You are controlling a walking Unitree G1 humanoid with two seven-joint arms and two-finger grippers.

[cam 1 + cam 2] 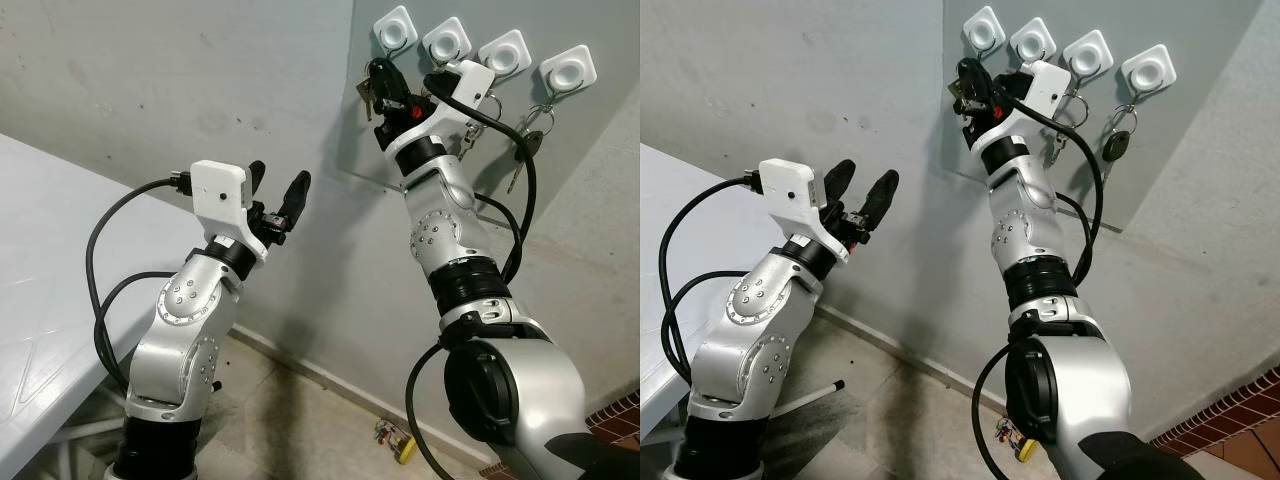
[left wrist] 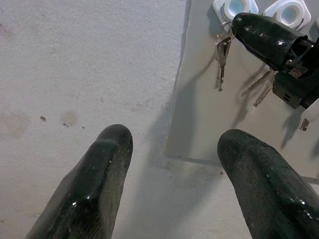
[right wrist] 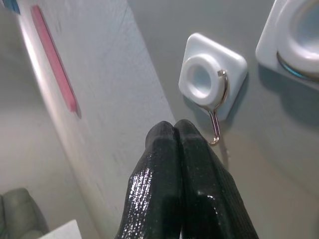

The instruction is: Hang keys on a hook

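Note:
Four white hooks sit in a row on a grey board [image 1: 400, 150] on the wall. My right gripper [image 1: 381, 70] is raised to the leftmost hook [image 1: 396, 28], its fingers [image 3: 174, 149] pressed shut just below that hook's bare metal wire [image 3: 218, 107]. A small bunch of keys [image 2: 221, 55] dangles from a ring at its fingertips, apparently pinched there. My left gripper [image 1: 278, 190] is held up lower and to the left, open and empty, facing the board.
Other keys and a black fob [image 1: 1118, 145] hang from the hooks to the right. A white table [image 1: 40, 250] stands at my left. A small yellow object [image 1: 397, 442] lies on the floor by the wall.

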